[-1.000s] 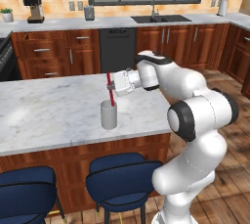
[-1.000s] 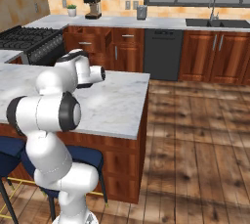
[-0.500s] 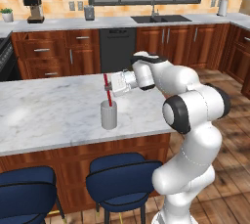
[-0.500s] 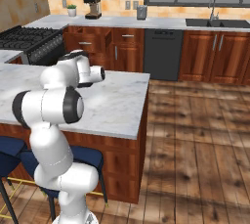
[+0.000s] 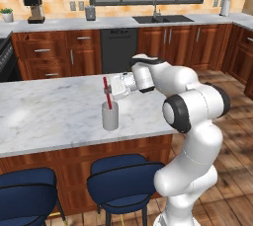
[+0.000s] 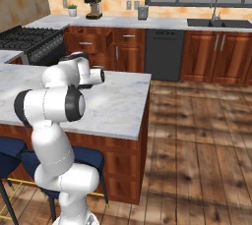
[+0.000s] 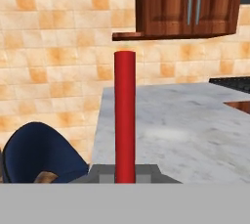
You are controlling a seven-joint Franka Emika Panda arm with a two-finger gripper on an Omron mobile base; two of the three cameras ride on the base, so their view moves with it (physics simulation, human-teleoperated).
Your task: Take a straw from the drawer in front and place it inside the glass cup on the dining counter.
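We see the thin red straw (image 5: 107,98) sunk deeper into the translucent grey glass cup (image 5: 110,116) than a second ago, the two-finger gripper (image 5: 111,88) at its 12 o'clock clenched on it, so further lowering comes next.

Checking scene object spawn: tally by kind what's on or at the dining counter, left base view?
Straw: 1, red, lower end inside the cup
Glass cup: 1, upright on the dining counter
Blue stools: 2, tucked at the counter's near side
Gripper: 1, beside the straw's upper part
Total: 5
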